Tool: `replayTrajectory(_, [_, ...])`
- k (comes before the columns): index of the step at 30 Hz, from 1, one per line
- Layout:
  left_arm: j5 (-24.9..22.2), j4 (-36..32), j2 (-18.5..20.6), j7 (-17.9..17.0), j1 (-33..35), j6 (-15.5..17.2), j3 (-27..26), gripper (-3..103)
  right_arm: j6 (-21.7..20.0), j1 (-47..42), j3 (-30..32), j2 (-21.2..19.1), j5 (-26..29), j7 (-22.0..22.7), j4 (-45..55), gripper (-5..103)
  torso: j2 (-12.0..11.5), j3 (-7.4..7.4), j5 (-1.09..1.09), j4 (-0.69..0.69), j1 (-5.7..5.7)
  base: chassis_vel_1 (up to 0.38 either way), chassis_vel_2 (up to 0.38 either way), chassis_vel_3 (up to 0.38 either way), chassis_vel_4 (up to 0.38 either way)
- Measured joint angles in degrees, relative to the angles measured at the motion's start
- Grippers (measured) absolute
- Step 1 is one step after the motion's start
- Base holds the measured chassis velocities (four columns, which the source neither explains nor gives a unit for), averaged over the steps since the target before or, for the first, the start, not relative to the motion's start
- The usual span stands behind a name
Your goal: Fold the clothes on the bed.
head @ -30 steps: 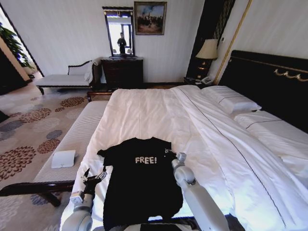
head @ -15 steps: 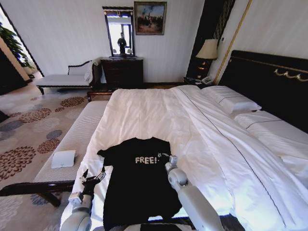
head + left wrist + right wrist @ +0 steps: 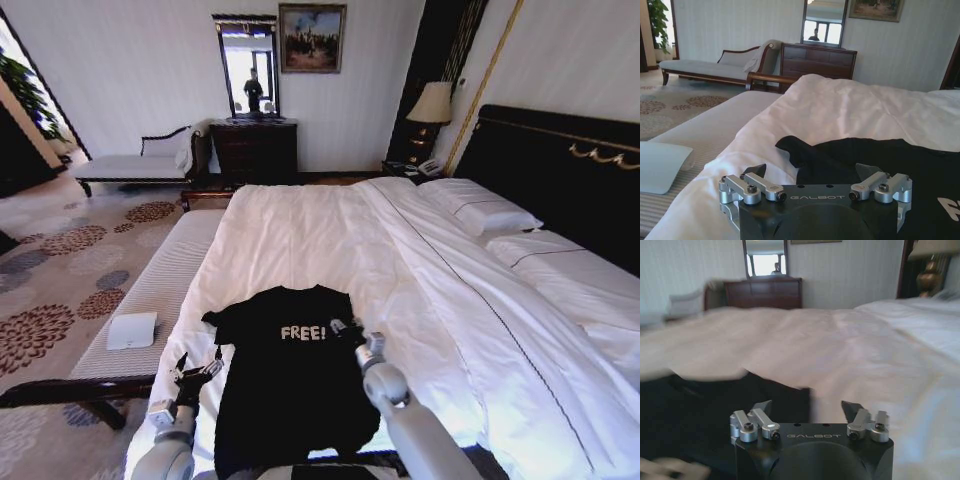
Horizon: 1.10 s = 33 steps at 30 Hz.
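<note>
White duvet covers the bed [image 3: 330, 240], dark headboard [image 3: 560, 165] along its right edge, patterned carpet [image 3: 60, 260] beyond the bench [image 3: 150, 290]. The black T-shirt [image 3: 290, 385] lies flat near the near edge. Left gripper [image 3: 195, 368] by the sleeve and right gripper [image 3: 345, 328] at the chest, both spread open.

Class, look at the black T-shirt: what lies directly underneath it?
The black T-shirt lies spread flat on the bed's white duvet, which shows all around it. The patch of duvet beneath the shirt is covered, so anything there is hidden.
</note>
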Motion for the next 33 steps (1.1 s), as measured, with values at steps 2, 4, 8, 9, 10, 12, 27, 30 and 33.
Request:
replayTrajectory(2, [0.1, 0.0, -0.1, 0.0, 0.0, -0.1, 0.2, 100, 0.2, 0.4, 0.2, -1.1, -2.5, -0.3, -2.1, 85, 0.0, 0.0, 0.01, -0.01, 0.0, 0.0, 0.0, 0.0, 0.0])
replayTrajectory(4, [0.1, 0.0, -0.3, 0.0, 0.0, -0.1, 0.2, 100, 0.0, 0.4, 0.2, -1.6, -3.3, -0.4, -2.6, 90, 0.0, 0.01, 0.01, -0.01, 0.0, 0.0, 0.0, 0.0, 0.0])
replayTrajectory(8, [0.2, 0.2, -0.5, 0.1, 0.1, -0.4, 0.2, 100, -0.6, 0.3, 0.4, -2.9, -5.5, -0.4, -4.2, 100, 0.0, 0.0, 0.01, -0.01, 0.0, 0.0, 0.0, 0.0, 0.0])
replayTrajectory(9, [0.1, 0.2, -0.5, 0.1, 0.2, -0.6, 0.1, 100, -0.5, 0.4, 0.7, -3.4, -6.3, -0.4, -5.0, 100, 0.0, 0.0, 0.0, 0.0, 0.0, 0.0, 0.0, 0.0, 0.0])
replayTrajectory(10, [0.1, 0.3, -0.5, 0.1, 0.3, -0.7, 0.1, 100, -0.1, 0.6, 0.9, -3.8, -7.2, -0.4, -5.9, 100, 0.0, 0.0, 0.0, 0.0, 0.0, 0.0, 0.0, 0.0, 0.0])
replayTrajectory(12, [0.0, 0.3, -0.4, 0.1, 0.4, -0.8, 0.0, 100, 1.4, 1.0, 1.5, -5.2, -8.8, -1.0, -8.0, 100, 0.0, 0.0, 0.0, 0.0, 0.0, 0.0, 0.0, 0.0, 0.0])
replayTrajectory(27, [-0.1, 0.0, -0.3, 0.1, 0.5, -0.8, -0.2, 100, 3.5, -1.0, -1.9, -7.1, -9.8, -4.9, -3.6, 100, 0.0, 0.0, -0.01, -0.01, 0.01, 0.0, 0.0, 0.0, 0.0])
replayTrajectory(30, [-0.2, -0.1, -0.1, 0.2, 0.6, -0.7, -0.3, 100, 3.6, -2.0, -3.1, -7.2, -10.6, -5.3, -1.9, 100, 0.0, 0.0, -0.01, 0.0, 0.0, 0.0, 0.0, 0.0, 0.0])
replayTrajectory(33, [-0.2, -0.1, 0.1, 0.2, 0.5, -0.6, -0.2, 100, 3.6, -2.8, -3.9, -7.7, -11.1, -5.5, -0.7, 100, 0.0, 0.0, -0.01, -0.01, 0.0, 0.0, 0.0, 0.0, 0.0])
